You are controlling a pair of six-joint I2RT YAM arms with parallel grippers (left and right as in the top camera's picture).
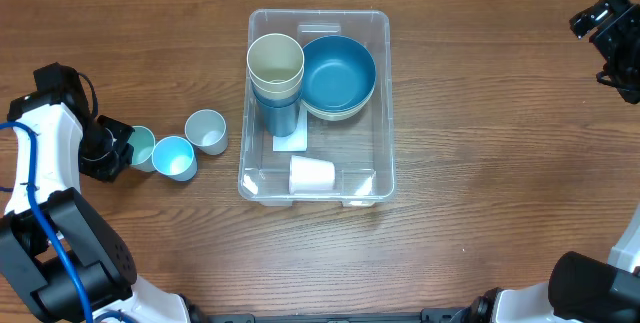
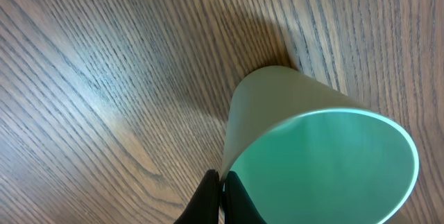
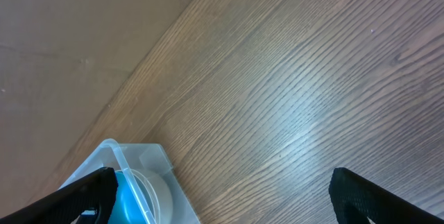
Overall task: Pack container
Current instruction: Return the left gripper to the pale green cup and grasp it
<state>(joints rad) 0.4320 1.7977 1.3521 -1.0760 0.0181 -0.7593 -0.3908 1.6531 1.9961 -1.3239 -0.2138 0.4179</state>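
Stacked cups (image 1: 276,68) are sitting left of bowls (image 1: 338,75) in the container (image 1: 385,153), a cup (image 1: 312,175) lying before them; three more cups (image 1: 206,130) are sitting outside, left.

Robotics lab bench: a left arm (image 1: 40,148) and a right arm (image 1: 612,25) flank a bare wood-grain worktop (image 1: 480,213). A blue cable (image 1: 30,198) trails along the left arm. A clear plastic container (image 1: 385,113) and plastic cups (image 1: 206,131) sit staged as test props.

The table (image 1: 480,163) is brown wood with clear grain and a soft sheen. The container (image 1: 384,113) is clear, glossy plastic. The mint cup (image 2: 270,106), lower right in the left wrist view, looks smooth, matt plastic
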